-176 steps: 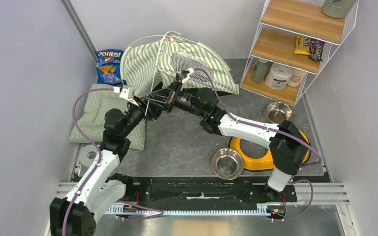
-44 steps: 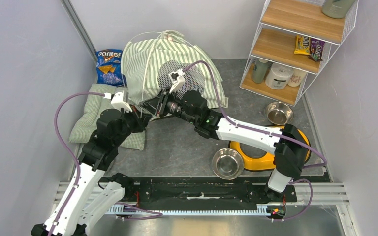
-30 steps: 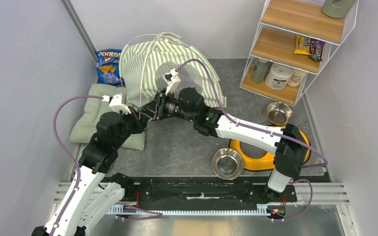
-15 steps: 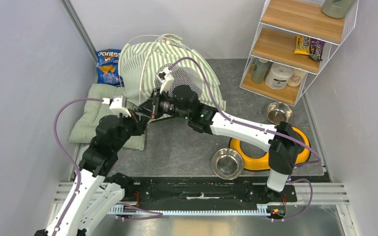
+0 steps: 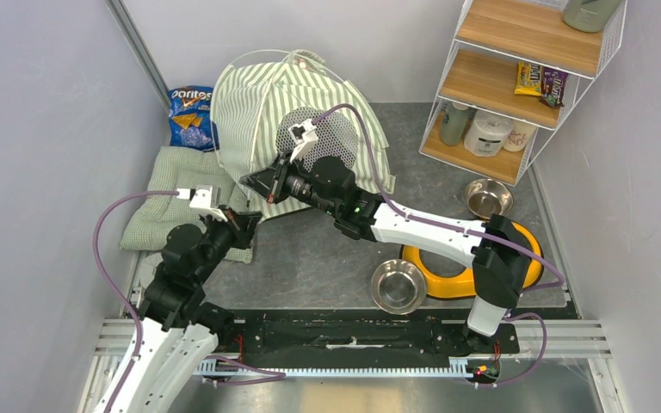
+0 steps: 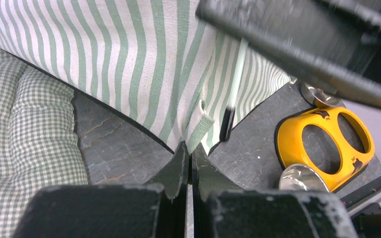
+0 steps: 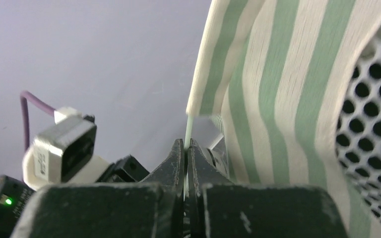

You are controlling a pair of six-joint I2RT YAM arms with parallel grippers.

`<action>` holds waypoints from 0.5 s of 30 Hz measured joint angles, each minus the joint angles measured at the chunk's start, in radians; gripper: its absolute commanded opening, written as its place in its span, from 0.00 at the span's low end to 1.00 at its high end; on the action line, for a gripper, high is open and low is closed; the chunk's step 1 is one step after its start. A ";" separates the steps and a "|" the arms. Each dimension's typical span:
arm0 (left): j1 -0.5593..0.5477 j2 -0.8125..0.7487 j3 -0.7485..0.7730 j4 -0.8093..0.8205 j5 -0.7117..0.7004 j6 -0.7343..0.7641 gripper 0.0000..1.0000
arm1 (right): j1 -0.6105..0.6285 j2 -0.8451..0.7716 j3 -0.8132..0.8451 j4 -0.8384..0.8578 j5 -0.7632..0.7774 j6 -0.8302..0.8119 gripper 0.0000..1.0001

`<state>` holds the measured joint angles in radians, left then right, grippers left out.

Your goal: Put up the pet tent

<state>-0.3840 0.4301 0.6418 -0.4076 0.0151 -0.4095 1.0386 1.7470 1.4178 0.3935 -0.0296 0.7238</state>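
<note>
Well to the left of the left tool [image 5: 243, 220], room is being limited by the grey side wall [image 5: 43, 172]. The quilted cushion [image 5: 159, 206] is lying close to that wall, beside and below the tool's left side. The left tool is being held shut, its tips drawn together right at the hanging lower corner of the pet tent [image 5: 258, 112]. Whether the hem is being pinched there cannot be told, since the corner is only meeting the very tips in the wrist view. Bare dark table [image 5: 310, 258] is being left open to this tool's right and back toward the arm bases.

The tent is standing ahead of both tools, domed, near the rear wall, and its hem is overlapping the cushion's far edge. Its green-and-white stripes are being shown fairly smooth, with a white mesh panel [image 5: 349, 142] lying just beyond the right tool [image 5: 251, 181]. That tool is being closed on a thin pale pole [image 7: 188, 130] coming out of the striped hem, the jaws pressed tight around it. The pole's lower end is sticking out below the fingers.

Rightward, back along that arm, a yellow bowl holder [image 6: 287, 141] and a steel bowl [image 5: 398, 286] are lying well apart from the tent. The wire shelf [image 5: 491, 82] in the far right corner is being cut off by the frame edge.
</note>
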 measured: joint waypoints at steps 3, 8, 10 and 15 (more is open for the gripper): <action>0.000 -0.037 -0.048 0.039 0.028 0.024 0.02 | 0.000 -0.005 0.000 0.031 0.031 -0.011 0.00; 0.000 -0.082 -0.112 0.084 0.056 0.043 0.02 | -0.002 -0.007 0.000 0.054 0.070 -0.043 0.00; 0.000 -0.100 -0.121 0.092 0.056 0.047 0.02 | -0.003 -0.008 0.000 0.054 0.077 -0.056 0.00; 0.000 -0.108 -0.121 0.104 0.055 0.051 0.02 | -0.004 -0.022 0.000 0.047 0.085 -0.090 0.00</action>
<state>-0.3840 0.3222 0.5205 -0.3035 0.0700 -0.3580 1.0344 1.7248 1.4178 0.4404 0.0559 0.6342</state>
